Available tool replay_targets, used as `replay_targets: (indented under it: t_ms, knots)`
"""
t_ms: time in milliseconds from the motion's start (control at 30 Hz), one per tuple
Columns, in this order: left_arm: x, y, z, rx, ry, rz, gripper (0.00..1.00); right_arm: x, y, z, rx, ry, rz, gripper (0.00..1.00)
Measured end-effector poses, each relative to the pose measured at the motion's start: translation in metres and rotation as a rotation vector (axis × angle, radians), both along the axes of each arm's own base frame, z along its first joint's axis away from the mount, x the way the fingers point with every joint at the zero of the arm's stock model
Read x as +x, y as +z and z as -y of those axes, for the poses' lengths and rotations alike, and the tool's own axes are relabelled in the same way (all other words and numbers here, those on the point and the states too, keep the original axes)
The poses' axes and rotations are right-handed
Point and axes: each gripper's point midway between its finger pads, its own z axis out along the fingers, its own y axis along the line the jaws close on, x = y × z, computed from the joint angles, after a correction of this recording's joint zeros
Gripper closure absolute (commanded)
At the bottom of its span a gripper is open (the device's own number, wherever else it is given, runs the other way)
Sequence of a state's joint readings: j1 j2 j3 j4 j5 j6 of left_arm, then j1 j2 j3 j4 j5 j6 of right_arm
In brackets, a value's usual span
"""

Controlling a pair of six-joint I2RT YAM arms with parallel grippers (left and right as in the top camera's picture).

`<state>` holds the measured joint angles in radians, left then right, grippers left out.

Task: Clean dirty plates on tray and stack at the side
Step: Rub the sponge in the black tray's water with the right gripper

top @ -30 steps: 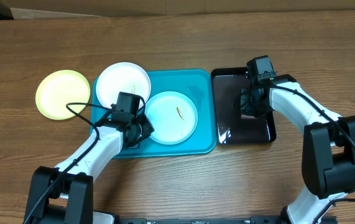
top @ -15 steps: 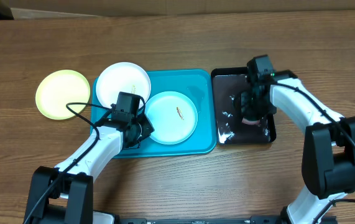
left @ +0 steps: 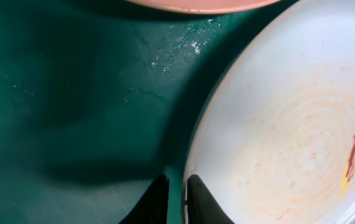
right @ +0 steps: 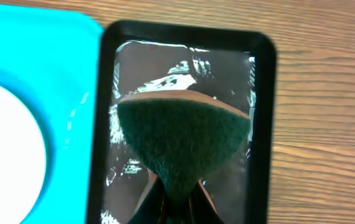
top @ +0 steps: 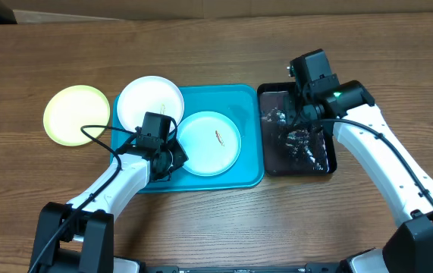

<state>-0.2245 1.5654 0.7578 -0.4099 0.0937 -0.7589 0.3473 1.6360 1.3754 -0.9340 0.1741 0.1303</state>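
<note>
While the right gripper (right: 174, 186) pinches a green sponge (right: 183, 140) over the glossy black tray (right: 107, 112), the left gripper (left: 176, 194) is pressed onto the rim of the smeared pale blue plate (left: 289, 137), which lies in the turquoise tray (top: 246, 98). The white plate (top: 150, 102) overlaps that tray's far left corner. The lime green plate (top: 76, 114) sits on the worktop (top: 201, 45) further left.

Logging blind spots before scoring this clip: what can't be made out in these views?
- Overhead: the sponge is lost beneath the right gripper; only the right wrist shows it.
- Overhead: where the left gripper meets the pale blue plate is hidden by its own wrist.
- Overhead: smears on the lime green plate, too small to tell.
- Left wrist: the white plate, cut to a sliver by the top edge.
</note>
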Motion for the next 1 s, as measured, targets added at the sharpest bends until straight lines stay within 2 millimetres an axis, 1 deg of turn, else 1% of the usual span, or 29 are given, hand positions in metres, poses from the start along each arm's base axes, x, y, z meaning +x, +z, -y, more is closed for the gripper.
replay_targets:
  t_ms: [100, 367, 667, 800, 933, 1000]
  knots:
    - [0.000, 0.000, 0.000, 0.000, 0.000, 0.000, 0.86, 0.001, 0.000, 0.005, -0.023, -0.011, 0.003, 0.96]
    - [0.000, 0.000, 0.000, 0.001, -0.002, 0.000, 0.86, 0.001, 0.000, 0.007, -0.031, -0.026, 0.009, 0.96]
    - [0.000, 0.000, 0.000, 0.001, -0.002, 0.000, 0.86, -0.005, -0.003, 0.012, -0.027, -0.079, -0.020, 0.96]
    - [0.000, 0.000, 0.000, 0.001, -0.002, 0.000, 0.85, -0.015, -0.008, 0.012, -0.020, -0.074, -0.067, 0.96]
    - [0.000, 0.000, 0.000, 0.001, -0.002, 0.000, 0.85, -0.009, -0.012, 0.004, 0.027, -0.070, -0.046, 0.96]
    - [0.000, 0.000, 0.000, 0.001, -0.002, 0.000, 0.89, -0.008, -0.018, 0.002, 0.038, -0.063, -0.040, 0.96]
